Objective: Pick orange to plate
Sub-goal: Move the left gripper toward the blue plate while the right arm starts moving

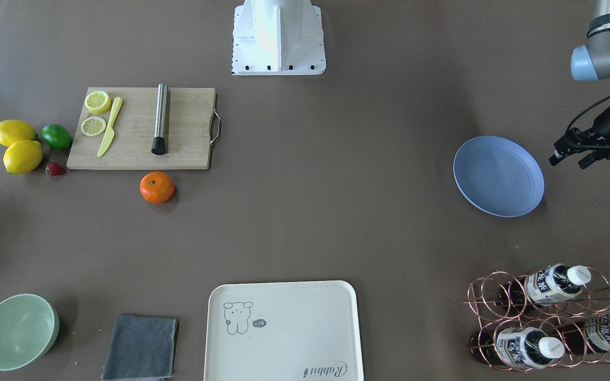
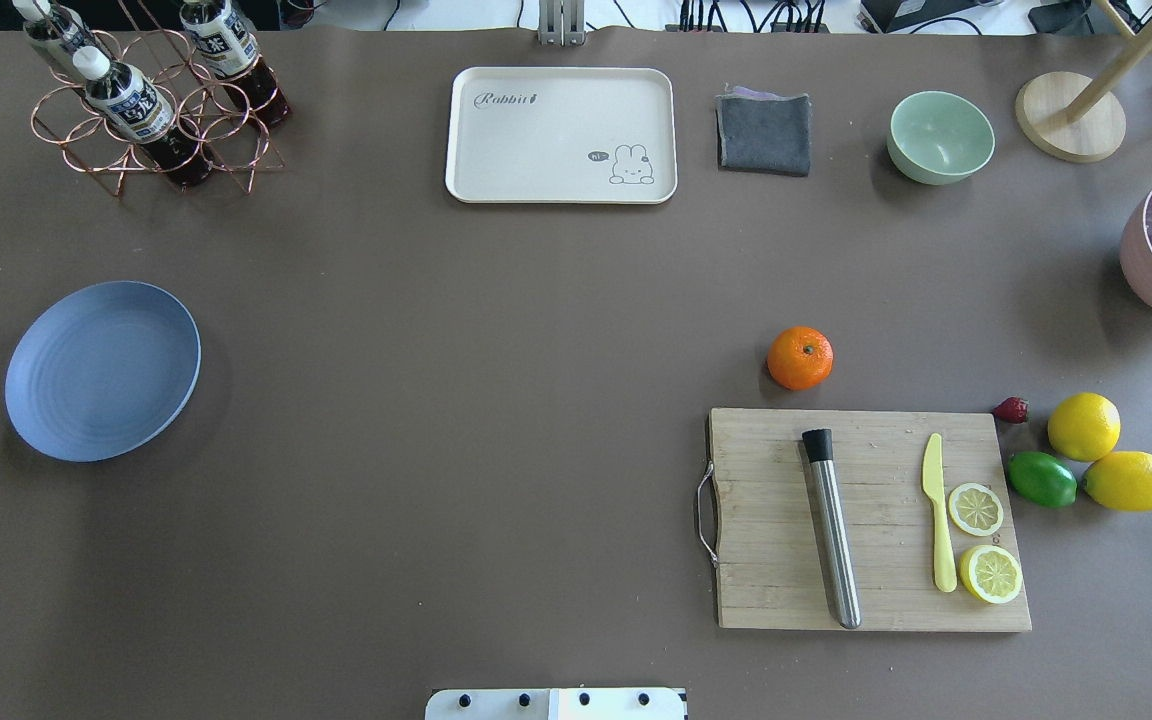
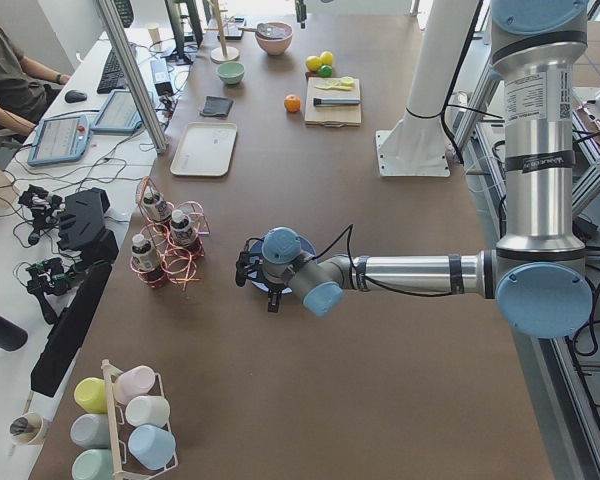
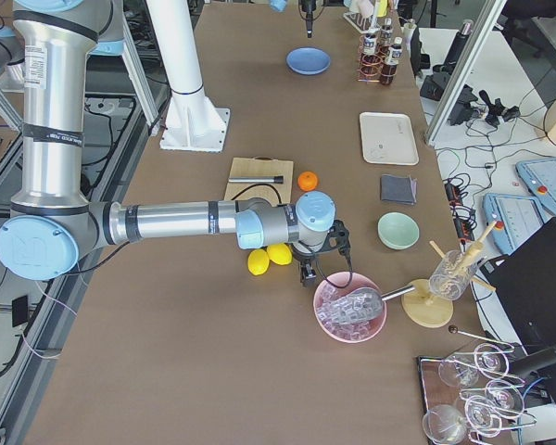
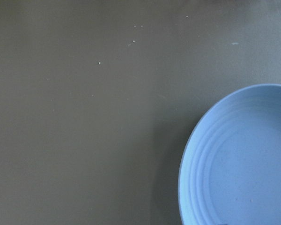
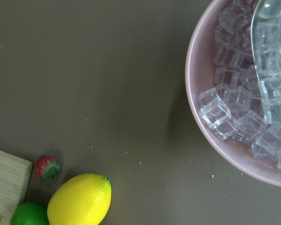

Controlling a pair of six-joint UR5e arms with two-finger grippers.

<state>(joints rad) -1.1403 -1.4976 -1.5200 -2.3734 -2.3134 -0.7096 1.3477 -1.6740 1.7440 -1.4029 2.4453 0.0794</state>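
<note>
The orange sits on the table's right half, just beside the far long edge of the cutting board, near its handle-end corner. It is well apart from the plate, which lies bare near the table's left end. The right gripper hovers near the right end, between the lemons and the pink ice bowl, so the fruit lies inward from it, toward the table's middle. Its jaws are parted wide. The left gripper hangs just beside the plate's outer rim, fingers apart, holding nothing. The right arm looks much nearer, and the round orange favours no approach angle
</note>
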